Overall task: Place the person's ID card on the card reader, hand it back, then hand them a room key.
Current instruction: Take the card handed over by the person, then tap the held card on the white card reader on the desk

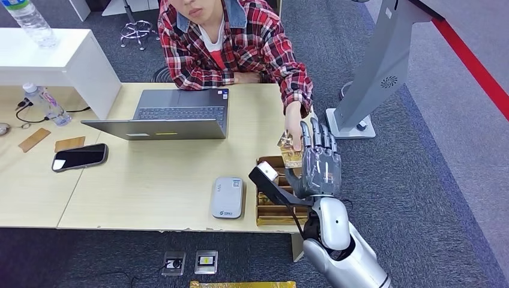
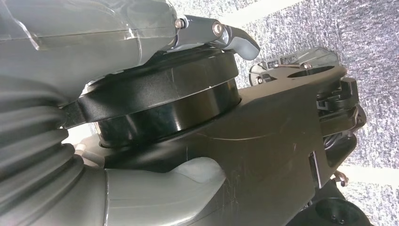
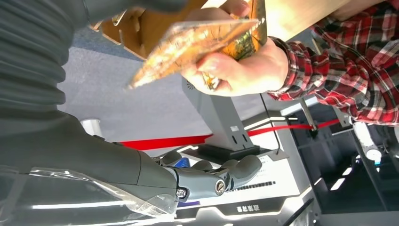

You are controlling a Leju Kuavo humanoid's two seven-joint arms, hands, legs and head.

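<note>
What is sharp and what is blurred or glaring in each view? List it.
Head view: evenly lit and sharp on the desk, laptop and right hand. Right wrist view: the card near the lens is soft, its print unreadable; bright strips glare beyond the fingers. Left wrist view: dark robot parts with sheen on the black ring; the carpet looks grainy.

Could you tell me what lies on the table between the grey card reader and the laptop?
Bare tabletop: in the head view nothing lies between the card reader and the laptop.
</note>
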